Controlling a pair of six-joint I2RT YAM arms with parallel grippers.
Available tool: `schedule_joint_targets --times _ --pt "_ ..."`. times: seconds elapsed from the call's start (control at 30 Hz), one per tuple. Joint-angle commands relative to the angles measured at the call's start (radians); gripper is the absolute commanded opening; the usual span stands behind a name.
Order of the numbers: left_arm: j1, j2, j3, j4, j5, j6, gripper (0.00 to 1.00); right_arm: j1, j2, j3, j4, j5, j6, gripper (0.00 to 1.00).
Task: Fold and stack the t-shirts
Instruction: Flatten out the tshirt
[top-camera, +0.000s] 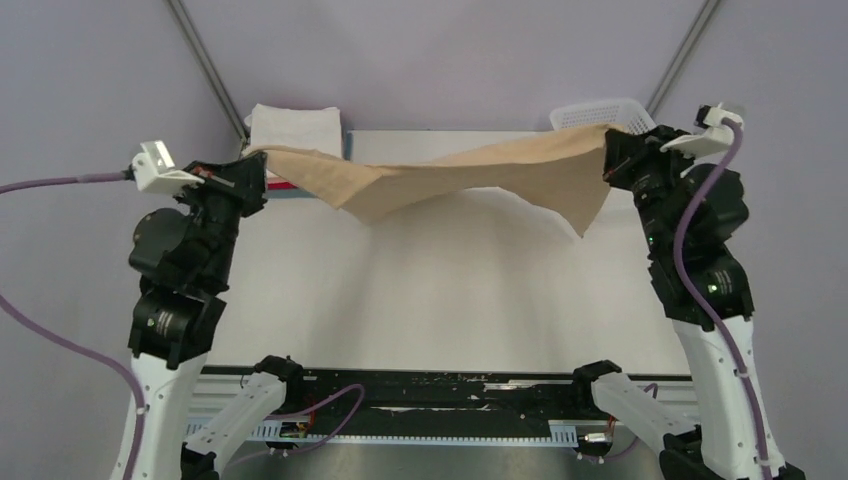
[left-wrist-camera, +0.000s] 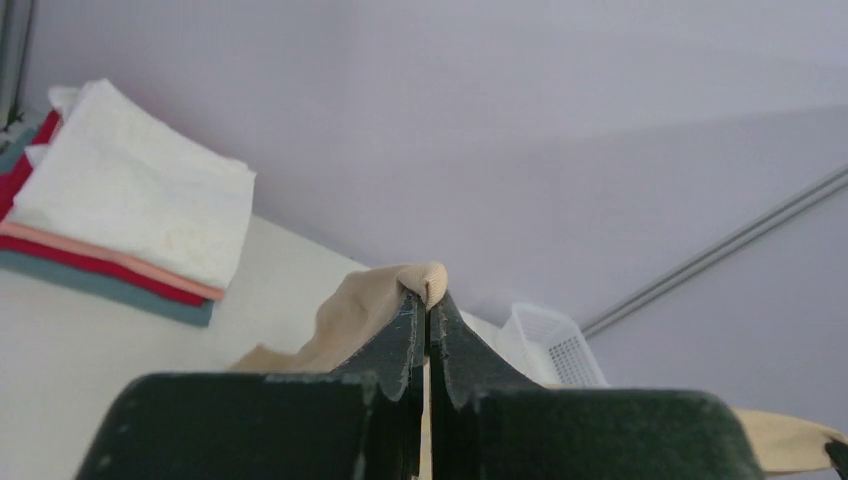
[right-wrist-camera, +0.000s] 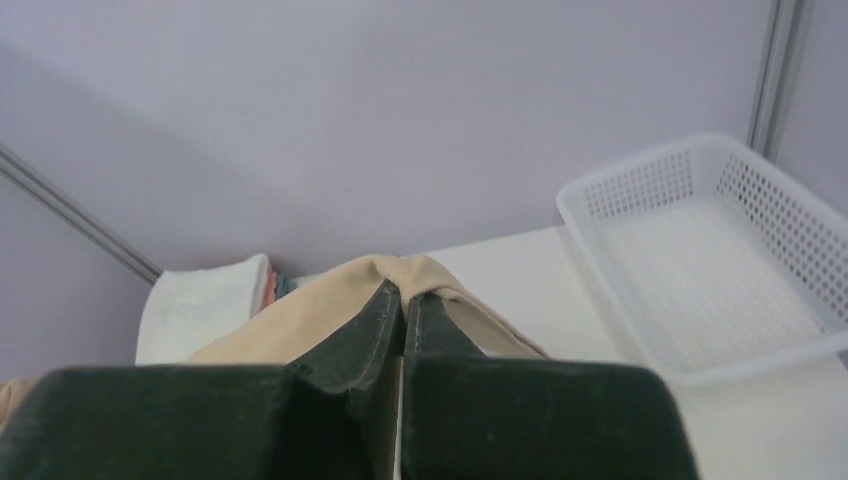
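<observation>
The tan t-shirt (top-camera: 470, 175) hangs in the air above the pale, smooth worktop (top-camera: 450, 290), stretched between the two arms. It is a soft, matte sheet that sags in the middle, with a pointed fold drooping toward each side. The left tool (left-wrist-camera: 428, 300) is pinched tight on one bunched edge; its dark fingers meet, and a small roll of cloth pokes up over the tips. The right tool (right-wrist-camera: 403, 298) is clamped the same way on a puckered bit of the opposite edge. At the far left corner lies a stack of folded t-shirts (left-wrist-camera: 130, 200), a nubbly cream-white one on top with thin pink, red and grey-blue layers beneath. At the far right corner sits a white plastic mesh basket (right-wrist-camera: 700, 250), rectangular, with perforated walls and rounded corners.
</observation>
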Motion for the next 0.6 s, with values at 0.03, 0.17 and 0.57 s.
schedule_joint_targets --times 0.03,0.17,0.57 --pt "0.005 -0.05 0.223 -0.074 0.009 0.074 0.0 -0.004 -0.082 0.172 0.052 -0.06 -0.104 0.0" --pt "0.006 -0.03 0.415 -0.145 0.063 0.105 0.0 -0.004 -0.128 0.237 0.046 -0.108 -0.118 0.0" --pt "0.006 0.025 0.736 -0.174 0.149 0.184 0.0 -0.005 -0.171 0.38 0.017 -0.234 -0.102 0.0"
